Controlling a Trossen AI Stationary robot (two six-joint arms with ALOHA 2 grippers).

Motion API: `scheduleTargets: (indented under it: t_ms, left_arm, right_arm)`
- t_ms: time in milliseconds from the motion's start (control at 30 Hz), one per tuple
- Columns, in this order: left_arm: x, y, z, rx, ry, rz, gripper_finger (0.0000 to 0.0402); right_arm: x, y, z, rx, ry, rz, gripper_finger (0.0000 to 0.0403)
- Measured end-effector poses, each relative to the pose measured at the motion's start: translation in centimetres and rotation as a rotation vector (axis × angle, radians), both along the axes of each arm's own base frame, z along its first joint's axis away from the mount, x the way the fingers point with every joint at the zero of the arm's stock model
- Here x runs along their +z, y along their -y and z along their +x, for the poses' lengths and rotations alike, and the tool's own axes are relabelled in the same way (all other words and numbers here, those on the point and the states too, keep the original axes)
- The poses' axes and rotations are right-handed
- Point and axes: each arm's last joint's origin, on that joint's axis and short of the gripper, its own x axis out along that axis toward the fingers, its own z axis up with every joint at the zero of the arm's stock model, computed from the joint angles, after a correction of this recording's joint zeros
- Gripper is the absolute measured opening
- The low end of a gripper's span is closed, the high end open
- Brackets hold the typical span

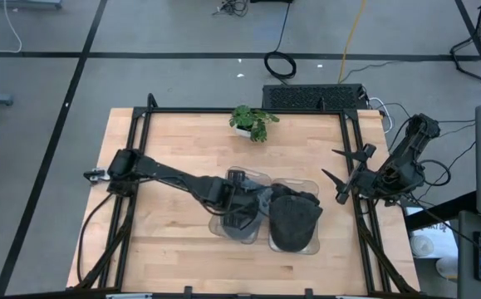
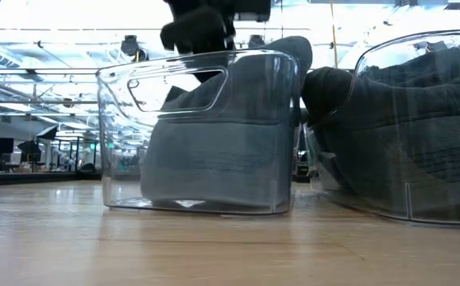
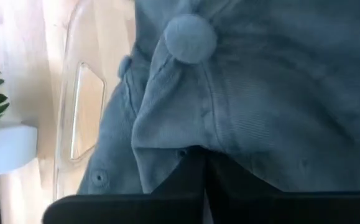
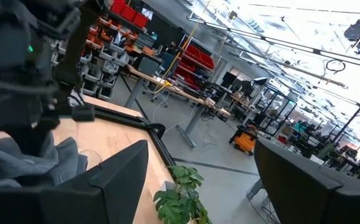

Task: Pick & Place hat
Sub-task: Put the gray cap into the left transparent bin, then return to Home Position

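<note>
Two clear bins side by side near the table's front-middle, both filled with grey hats, left arm crossing diagonally above, potted plant at rear edge, bare wood along left and front edges.

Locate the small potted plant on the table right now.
In the high view, the potted plant stands near the table's far edge, roughly midway across, beyond the two clear bins.

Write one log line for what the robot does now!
left tool: shut on grey hat | in left clear bin | right tool: open, waiting at table edge
</note>
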Motion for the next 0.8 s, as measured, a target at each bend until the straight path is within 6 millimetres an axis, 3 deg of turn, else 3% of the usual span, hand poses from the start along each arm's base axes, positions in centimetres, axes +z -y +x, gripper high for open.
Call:
scheduleTargets:
  t_ms: [233, 400, 500, 667, 800]
  left_arm:
    - [-3.3, -2.1, 0.0, 0.038, 0.002, -0.044, 0.0012]
    - [-3.3, -2.2, 0.0, 0.044, 0.009, -0.044, 0.0004]
    - [-0.9, -1.7, -0.3, 0.019, 0.070, -0.039, 0.0015]
    - [5.3, -1.3, -1.8, 0.030, 0.248, -0.095, 0.0042]
    - [11.2, -1.7, -5.1, 0.024, 0.405, -0.131, 0.0057]
  right_arm:
    - [-0.1, -0.1, 0.1, -0.001, -0.005, -0.006, 0.0281]
    - [-0.1, -0.1, 0.1, -0.001, -0.006, -0.007, 0.0281]
    - [-0.1, -0.1, 0.1, -0.002, -0.005, -0.005, 0.0281]
    - [-0.1, -0.1, 0.1, -0.005, 0.005, 0.017, 0.0281]
    - [0.2, 0.2, -0.1, -0.089, 0.004, 0.054, 0.0281]
